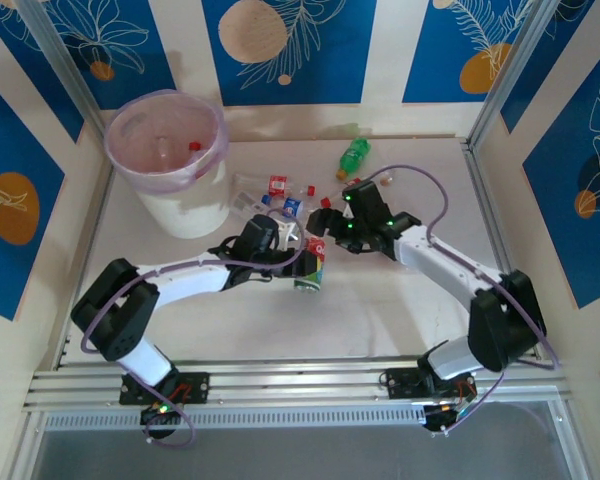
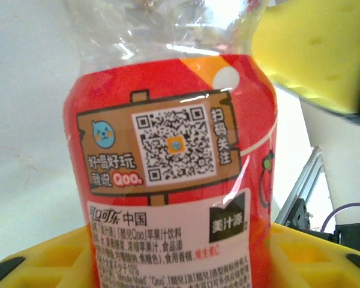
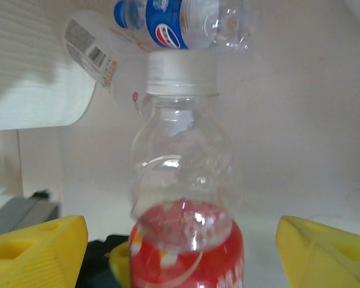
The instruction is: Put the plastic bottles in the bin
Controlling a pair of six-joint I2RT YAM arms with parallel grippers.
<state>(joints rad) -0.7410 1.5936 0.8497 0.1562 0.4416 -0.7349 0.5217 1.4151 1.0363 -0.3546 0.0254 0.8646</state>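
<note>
Since the left hand (image 2: 240,156) was clamped on the red-label bottle (image 1: 311,268) and the right hand (image 3: 180,240) sat open either side of it, I'd call this the carry step. Bottle stood mid-counter (image 1: 380,300), cap up, long axis vertical. Next move needed a lift over to the bin (image 1: 180,215) far left, then a drop.

Blue leaf-patterned walls (image 1: 325,60), pale tabletop (image 1: 380,310)

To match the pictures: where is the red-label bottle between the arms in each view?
Top external: red-label bottle, centre of the picture.
Left wrist: the bottle, centre, close up.
Right wrist: the bottle, bottom centre, upright.
Shared landmark, top external and right wrist: blue-label bottle beyond it.
</note>
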